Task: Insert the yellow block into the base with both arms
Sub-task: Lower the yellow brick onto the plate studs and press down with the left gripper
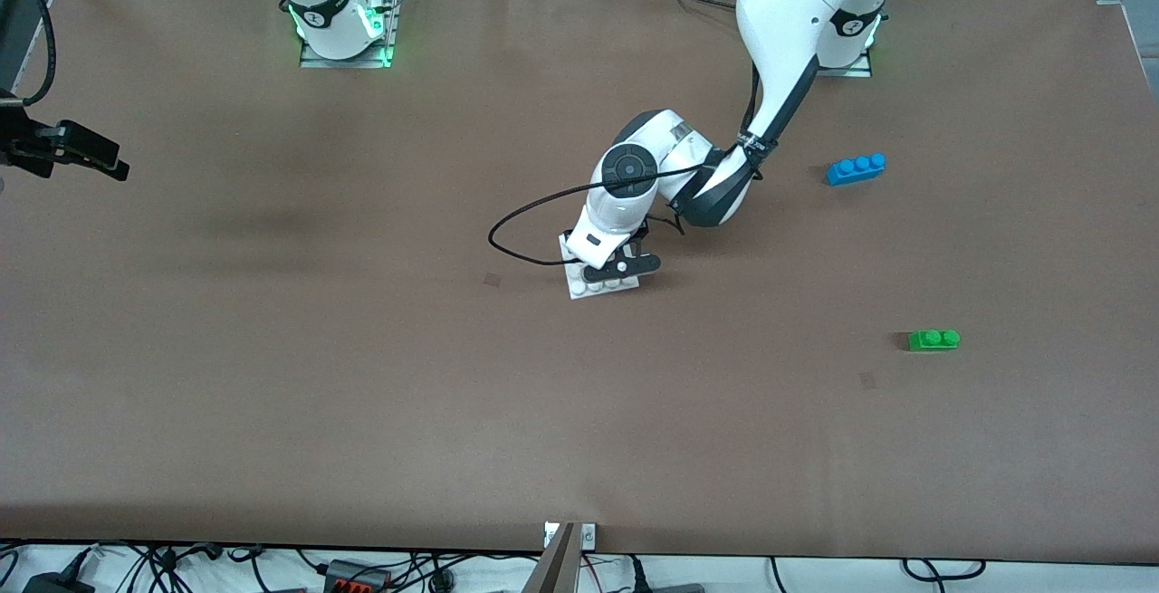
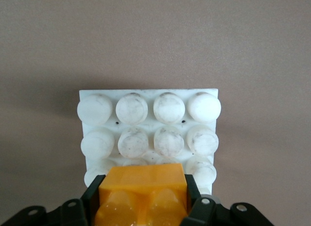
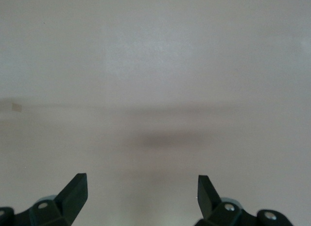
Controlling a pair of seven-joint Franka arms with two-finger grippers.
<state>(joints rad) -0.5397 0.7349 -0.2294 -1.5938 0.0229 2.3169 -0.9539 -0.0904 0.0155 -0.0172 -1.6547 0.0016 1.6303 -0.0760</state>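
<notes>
Wrist and cable cover most of the base (image 1: 579,289) from the front, so we see only its near edge mid-tabletop (image 1: 362,376). The left hand (image 2: 144,206) clamps the yellow block (image 2: 143,192) over the base's studs (contact unclear). The right hand (image 3: 142,193) waits, fingers wide, over bare tabletop.

Hidden, as I see it: base (image 1: 579,289) mostly under the left claw (image 1: 618,269); yellow block (image 2: 142,197) cut by frame edge between its fingers; right claw (image 3: 142,194) bodies cropped.
</notes>
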